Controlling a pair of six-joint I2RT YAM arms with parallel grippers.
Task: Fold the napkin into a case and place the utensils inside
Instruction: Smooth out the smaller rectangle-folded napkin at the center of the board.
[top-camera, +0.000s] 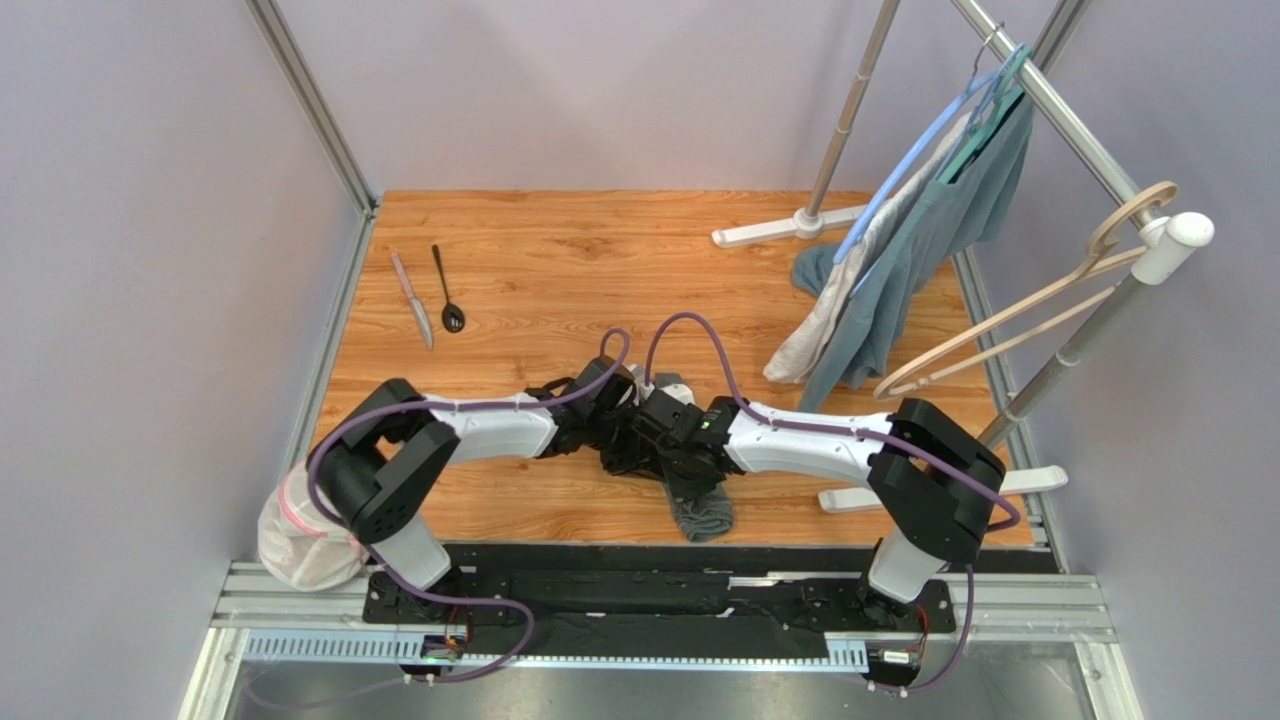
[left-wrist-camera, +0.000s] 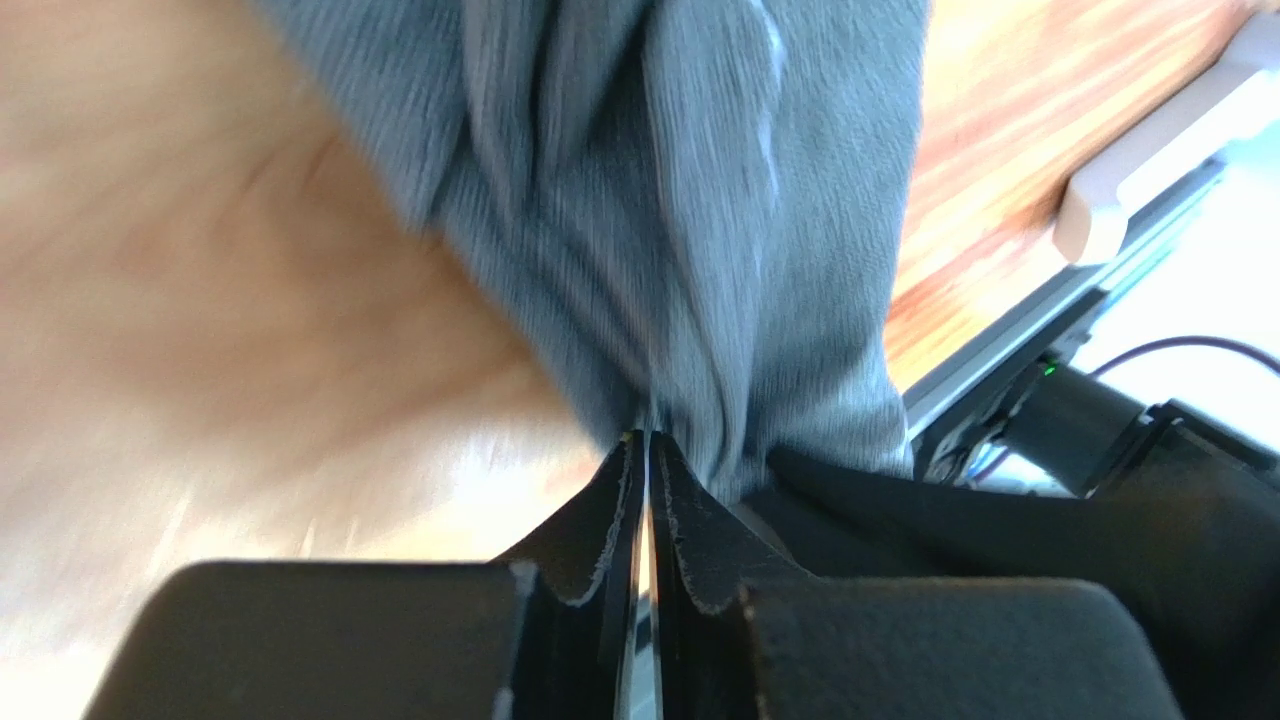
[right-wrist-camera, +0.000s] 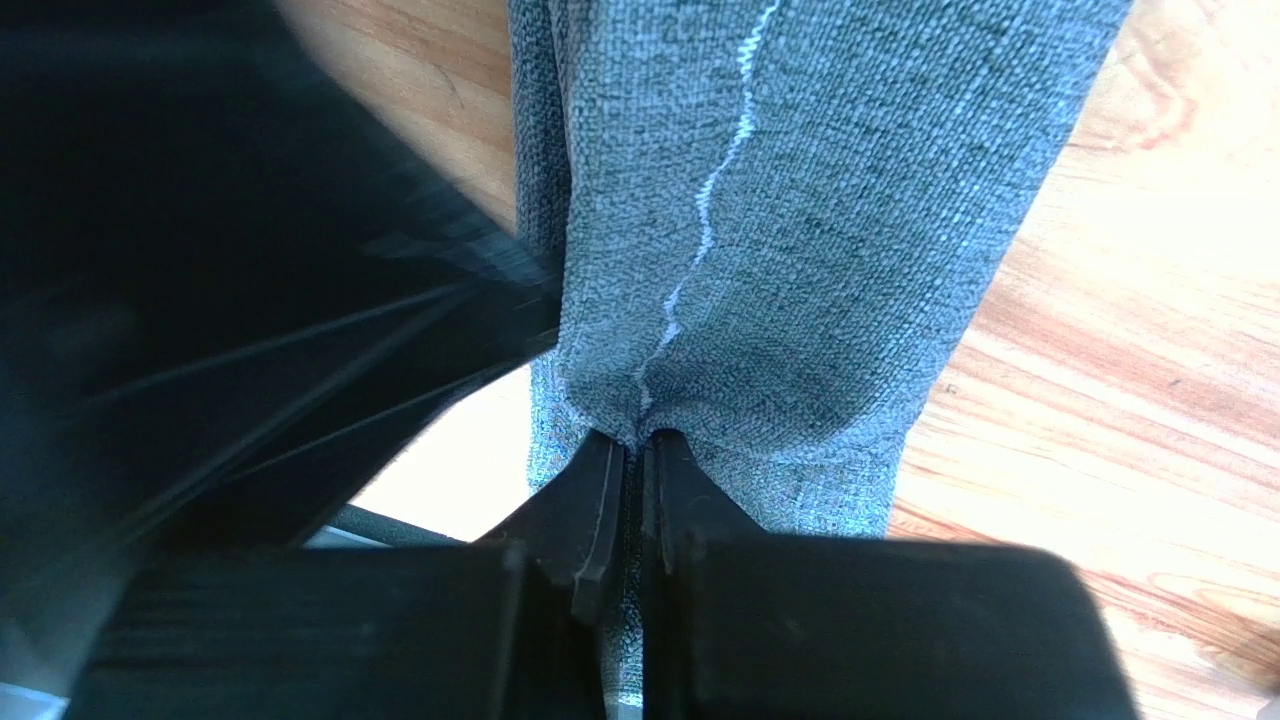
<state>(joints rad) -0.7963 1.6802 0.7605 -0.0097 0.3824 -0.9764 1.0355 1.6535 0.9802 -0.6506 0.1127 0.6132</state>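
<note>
You had the right arm's jaws pinched tight on the napkin (right-wrist-camera: 781, 225), holding it above the table (top-camera: 526, 270), likely to fold it neatly.

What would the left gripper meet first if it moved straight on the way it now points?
The napkin: the left gripper is shut, empty, close to it, and it fills the line ahead. The table probably lies behind, though depth is unclear.

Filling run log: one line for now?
left gripper: shut, empty, at napkin | right gripper: shut on napkin | knife, spoon: lying loose, far-left
</note>
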